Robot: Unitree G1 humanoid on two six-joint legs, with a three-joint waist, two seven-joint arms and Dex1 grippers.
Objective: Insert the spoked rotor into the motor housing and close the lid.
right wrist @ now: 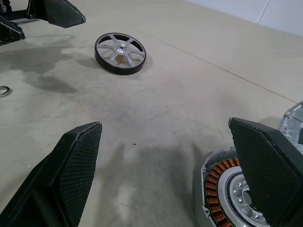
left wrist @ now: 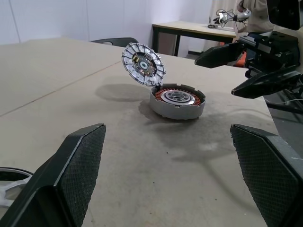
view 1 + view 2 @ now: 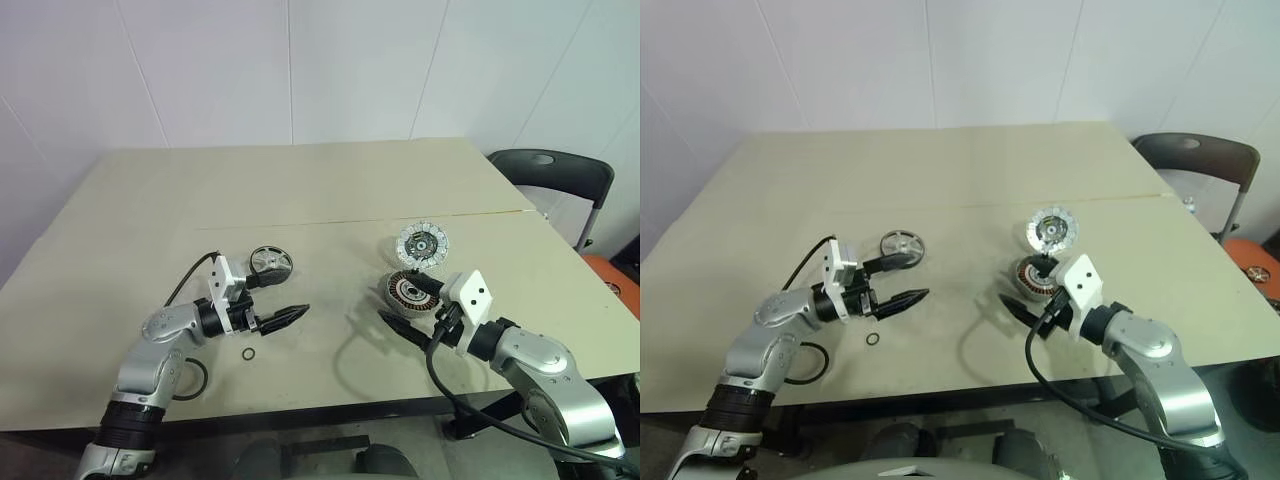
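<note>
The first step was judged not yet begun: the small silver spoked rotor (image 3: pixel 270 262) lay flat on the beige counter (image 3: pixel 330 180), just beyond the left gripper (image 3: pixel 290 316), which was held wide open and empty. The grey motor housing with copper windings (image 3: pixel 407 291) sat toward the counter's right edge, its white-segmented lid (image 3: pixel 423 243) propped up open behind it (touching its rim). The right gripper (image 3: pixel 392 324), likewise open and empty, hovered beside the housing. Next, a grasp on the rotor's rim was called for; bare counter between rotor and housing left ample room.
</note>
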